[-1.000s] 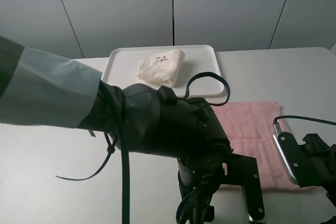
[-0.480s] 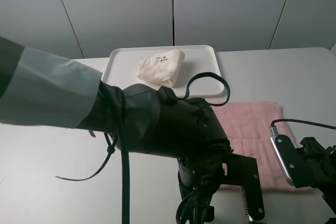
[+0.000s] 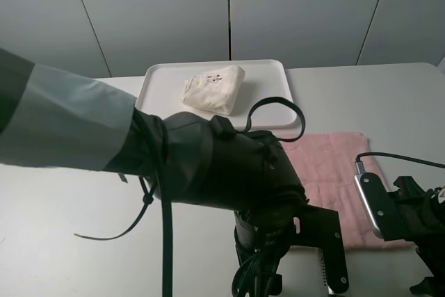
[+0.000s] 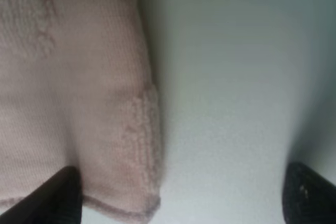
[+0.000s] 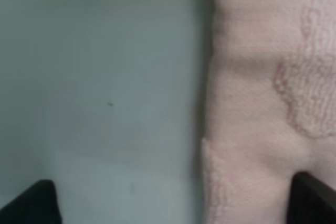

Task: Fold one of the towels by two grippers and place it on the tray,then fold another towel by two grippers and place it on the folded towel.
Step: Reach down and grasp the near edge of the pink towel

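A pink towel lies flat on the table, right of centre, partly hidden by my left arm. A folded cream towel sits on the white tray at the back. My left gripper is open at the pink towel's near left corner. In the left wrist view, the gripper straddles that corner of the towel. My right gripper is open at the towel's near right edge. In the right wrist view, the gripper straddles the edge of the towel.
The grey table extends to the left and right. My left arm fills the middle foreground and hides the towel's left part. A grey panelled wall stands behind the tray.
My right arm has shifted a little left, over the pink towel's right edge. My left arm has hardly moved.
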Controlling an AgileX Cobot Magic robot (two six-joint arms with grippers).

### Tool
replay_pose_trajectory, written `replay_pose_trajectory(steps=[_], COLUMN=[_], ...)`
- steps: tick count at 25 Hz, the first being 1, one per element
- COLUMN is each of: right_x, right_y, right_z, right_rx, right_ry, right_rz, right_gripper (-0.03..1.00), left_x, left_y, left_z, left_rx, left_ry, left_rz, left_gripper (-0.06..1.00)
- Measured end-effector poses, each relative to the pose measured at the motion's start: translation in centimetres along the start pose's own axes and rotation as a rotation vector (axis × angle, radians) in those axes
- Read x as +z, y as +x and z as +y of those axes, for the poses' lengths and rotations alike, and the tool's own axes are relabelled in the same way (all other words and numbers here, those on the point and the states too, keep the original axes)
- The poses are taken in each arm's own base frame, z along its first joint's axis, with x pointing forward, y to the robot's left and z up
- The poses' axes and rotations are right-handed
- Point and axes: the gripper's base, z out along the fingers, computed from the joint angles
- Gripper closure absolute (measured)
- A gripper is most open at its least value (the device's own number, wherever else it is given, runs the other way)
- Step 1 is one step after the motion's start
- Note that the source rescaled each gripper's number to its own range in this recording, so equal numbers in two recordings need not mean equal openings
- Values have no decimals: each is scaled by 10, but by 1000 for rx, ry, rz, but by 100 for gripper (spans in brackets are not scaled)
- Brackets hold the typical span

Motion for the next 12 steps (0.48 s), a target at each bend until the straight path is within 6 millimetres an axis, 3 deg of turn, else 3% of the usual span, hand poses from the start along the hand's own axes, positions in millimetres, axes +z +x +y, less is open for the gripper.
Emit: replay_pose_trajectory(steps=[7,12], right_x=[0,0], right_y=[0,0], right_z=[-3,-6], right_rx=[-8,-31], right_ry=[13,35], right_rz=[2,9], right_gripper=[59,88], left_x=[0,0], left_y=[0,0], left_z=[0,0], left_rx=[0,0], left_ry=[0,0], left_rz=[1,1], left_gripper=[-4,-4])
